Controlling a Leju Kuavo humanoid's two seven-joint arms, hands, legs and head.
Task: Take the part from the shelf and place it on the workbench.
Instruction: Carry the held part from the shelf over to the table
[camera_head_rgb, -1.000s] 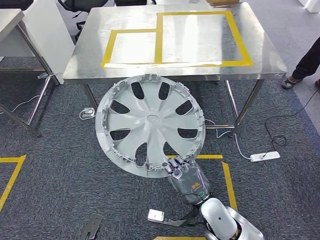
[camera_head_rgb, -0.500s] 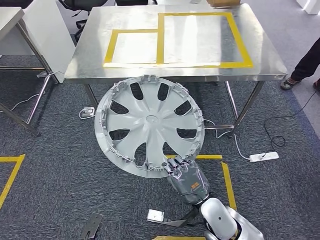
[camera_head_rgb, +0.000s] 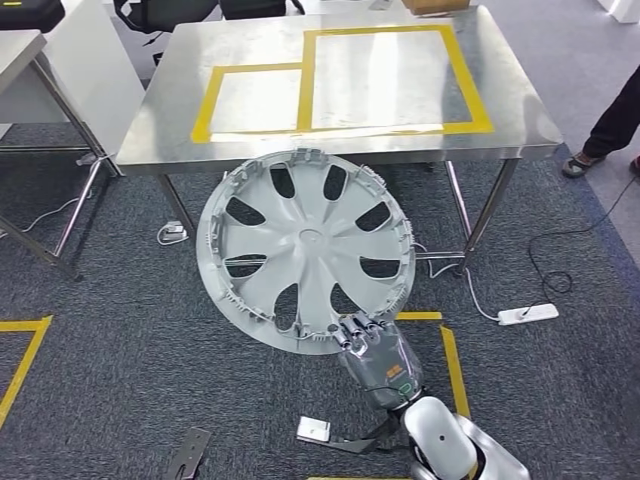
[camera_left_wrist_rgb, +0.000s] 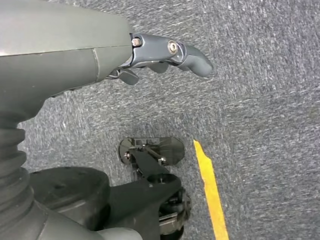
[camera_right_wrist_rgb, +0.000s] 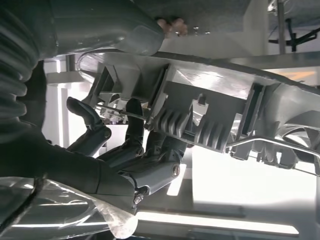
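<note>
Grey plastic hubcap, round with spoke-shaped openings, was held out flat above the dark carpet just short of the near edge of the stainless steel counter, which carried yellow tape rectangles. The right hand gripped its near rim, fingers curled over the ribbed upper side. The left hand hung over the carpet holding nothing, fingers loosely apart.

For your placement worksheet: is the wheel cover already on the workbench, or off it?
Off it. The right hand holds the wheel cover by its rim, short of the workbench.
</note>
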